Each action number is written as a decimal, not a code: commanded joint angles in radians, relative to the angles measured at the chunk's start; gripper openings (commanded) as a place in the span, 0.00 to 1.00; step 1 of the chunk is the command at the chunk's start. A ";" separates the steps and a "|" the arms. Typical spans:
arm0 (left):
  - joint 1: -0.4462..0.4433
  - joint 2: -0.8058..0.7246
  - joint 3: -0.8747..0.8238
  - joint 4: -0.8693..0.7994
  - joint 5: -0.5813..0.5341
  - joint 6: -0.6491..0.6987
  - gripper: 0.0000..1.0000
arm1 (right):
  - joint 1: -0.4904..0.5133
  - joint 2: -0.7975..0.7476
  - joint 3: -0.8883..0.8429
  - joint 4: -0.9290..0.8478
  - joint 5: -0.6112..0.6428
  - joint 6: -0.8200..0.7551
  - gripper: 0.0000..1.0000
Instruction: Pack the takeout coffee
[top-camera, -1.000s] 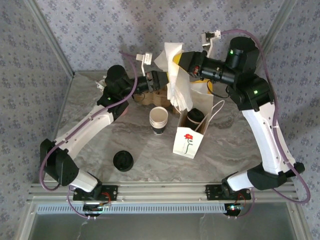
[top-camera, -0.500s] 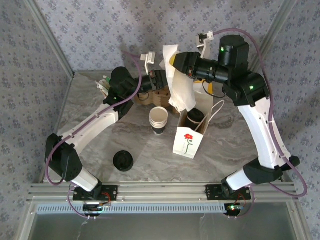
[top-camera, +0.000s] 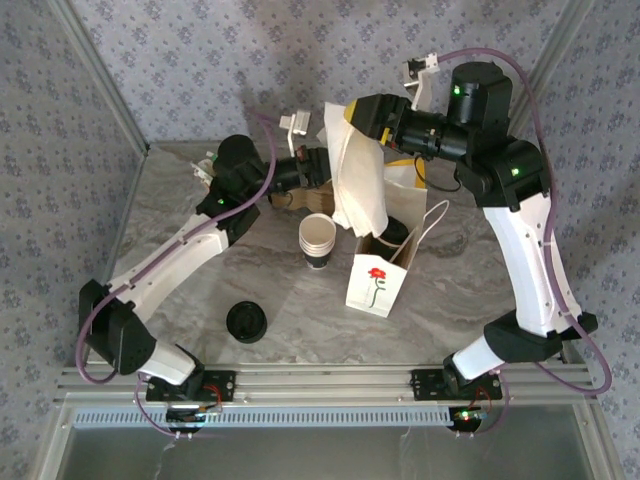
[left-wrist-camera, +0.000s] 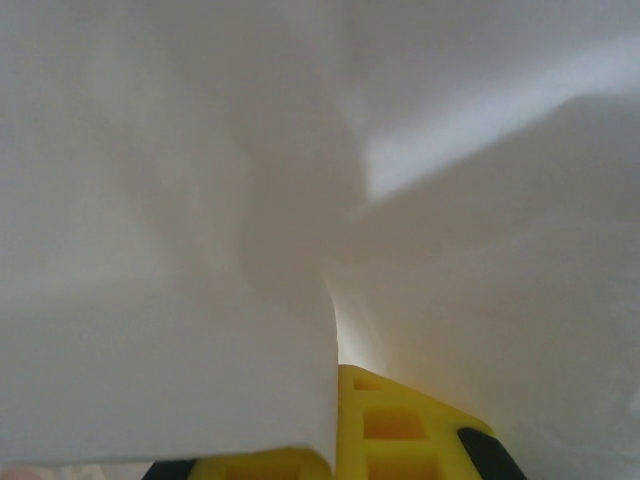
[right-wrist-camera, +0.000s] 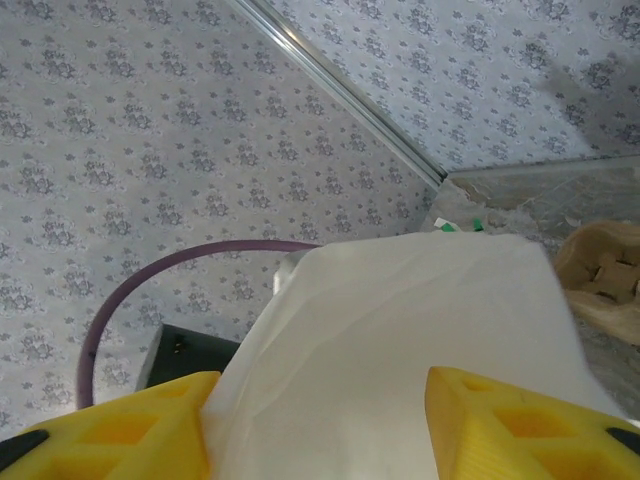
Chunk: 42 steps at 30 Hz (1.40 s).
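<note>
Right gripper (top-camera: 352, 118) opens around one white napkin (top-camera: 358, 178) above the bag, yellow fingers (right-wrist-camera: 520, 425) either side of the sheet. Left gripper (top-camera: 322, 162) near the table's far edge, against the napkin; shut on it. One takeout coffee (top-camera: 394, 232) sits inside one white paper bag (top-camera: 375, 285) mid-table. One cup stack (top-camera: 318, 240) beside it; one loose lid (top-camera: 246, 322) toward the near edge.

We are looking at a robot test cell dressed as a café corner — a marble-look counter (top-camera: 470, 290) boxed in by floral wallpaper panels (top-camera: 200, 60) at twelve o'clock, aluminium rail (top-camera: 320, 382) at six o'clock carrying both arm bases.
</note>
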 joint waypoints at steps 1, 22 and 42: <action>-0.020 -0.042 0.033 -0.058 0.020 0.007 0.00 | -0.002 -0.009 -0.015 -0.004 -0.023 -0.023 0.59; -0.018 -0.027 0.250 -0.585 0.057 0.004 0.00 | -0.218 -0.186 -0.267 0.071 -0.210 -0.046 0.85; 0.029 0.202 0.978 -1.311 0.141 0.605 0.00 | -0.301 -0.355 -0.453 0.153 -0.446 -0.256 0.87</action>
